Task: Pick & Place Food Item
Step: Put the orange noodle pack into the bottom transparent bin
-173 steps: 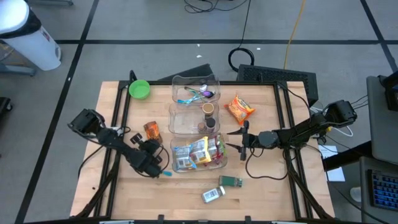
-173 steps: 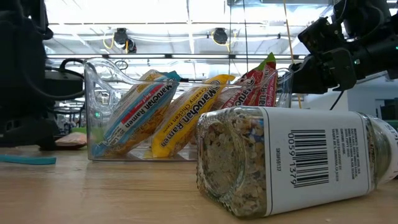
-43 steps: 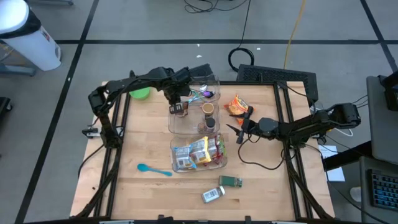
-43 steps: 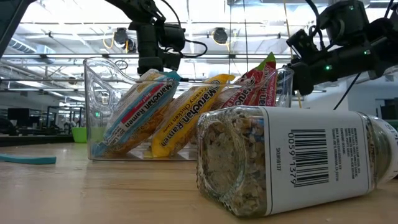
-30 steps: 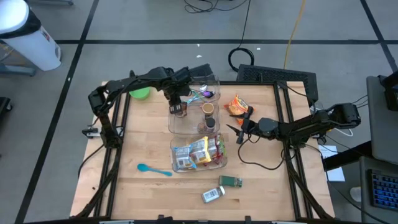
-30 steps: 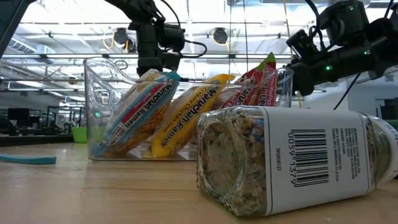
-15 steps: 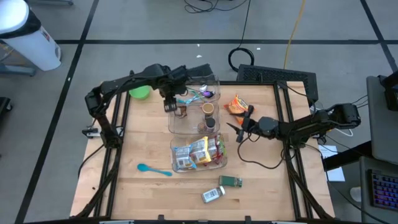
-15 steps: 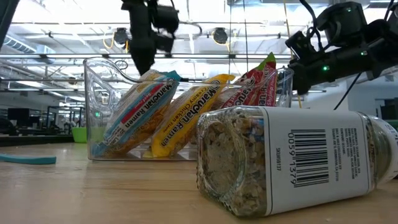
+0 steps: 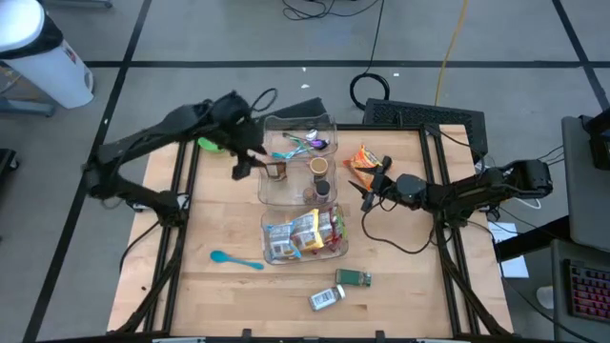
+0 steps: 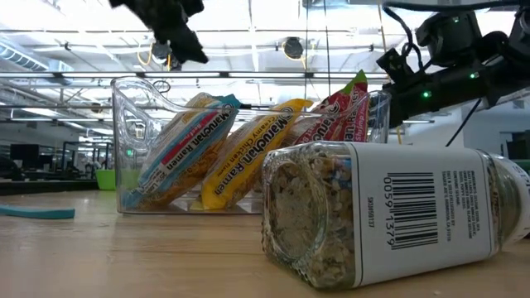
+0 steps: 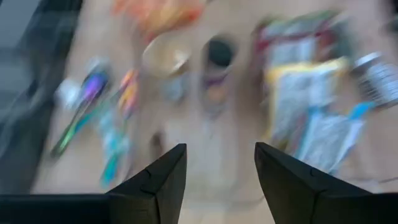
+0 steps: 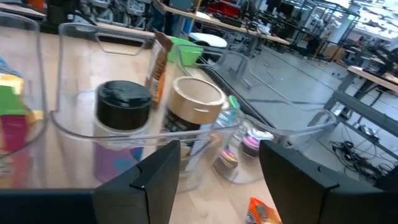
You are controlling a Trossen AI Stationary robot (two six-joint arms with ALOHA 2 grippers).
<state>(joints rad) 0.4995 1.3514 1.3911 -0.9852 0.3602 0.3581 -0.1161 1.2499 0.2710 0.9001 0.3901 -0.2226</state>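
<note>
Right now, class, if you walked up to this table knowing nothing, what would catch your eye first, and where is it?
Probably the row of three clear bins down the table's middle, the nearest one packed with bright ramen packets. Next, the spice jar lying on its side at the front, filling the low view. Then the two dark arms: the left gripper, open, beside the middle bin, and the right gripper, open, near an orange snack bag.

Robotics lab, open industrial hall. My bench: wooden table (image 9: 219, 295) on grey concrete floor (image 9: 191, 38) marked with dark tape lines. Cables (image 9: 381, 90) loop across floor behind me. Overhead: strip lights and ceiling ducting (image 10: 290, 45). Beyond, rows of workbenches (image 12: 205, 38), metal frames, more equipment.
</note>
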